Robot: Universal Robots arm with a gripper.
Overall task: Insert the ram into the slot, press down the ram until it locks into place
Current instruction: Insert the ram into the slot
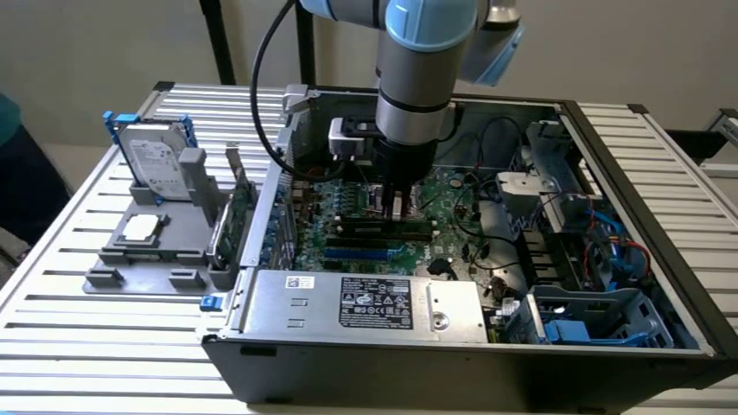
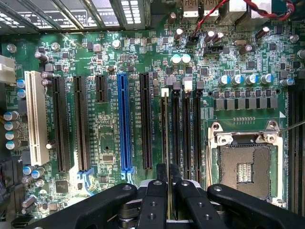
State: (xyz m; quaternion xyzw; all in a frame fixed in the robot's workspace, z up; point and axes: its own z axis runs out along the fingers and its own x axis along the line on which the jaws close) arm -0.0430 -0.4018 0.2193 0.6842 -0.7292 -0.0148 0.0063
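**Gripper clamped on the ram at the outermost memory slot**

An open computer case point(image 1: 461, 367) lies on a slatted metal table point(image 1: 69, 346) and takes up the centre and right of the exterior view. Inside it are the green motherboard point(image 2: 109, 124), a silver power supply point(image 1: 369, 303) with a label along the lower edge, and a blue-grey drive cage point(image 1: 600, 316) in the lower right corner. Loose cables run between them.

At the exterior view's left, a grey tray point(image 1: 116, 255) holds a hard drive point(image 1: 152, 164) standing upright and a small square silver chip point(image 1: 141, 227) lying flat. A green expansion card point(image 1: 238, 220) stands on edge between the tray and the case wall.

The arm point(image 1: 416, 86) comes in from the upper centre of the frame. Its wrist is vertical and points straight down into the case, and a black cable point(image 1: 263, 86) loops down beside it.

The gripper point(image 2: 168, 172) is closed on the ram point(image 2: 165, 129), one fingertip point(image 2: 161, 174) on each face. The ram appears edge-on as a thin line running along the slot point(image 2: 162, 114). This is the one of the four parallel black memory slots farthest from the CPU socket point(image 2: 245, 162). The other three slots point(image 2: 187, 129) lie between it and the socket, and the blue slot point(image 2: 124, 124) lies on its other side. Whether the ram is pressed fully home I cannot tell.
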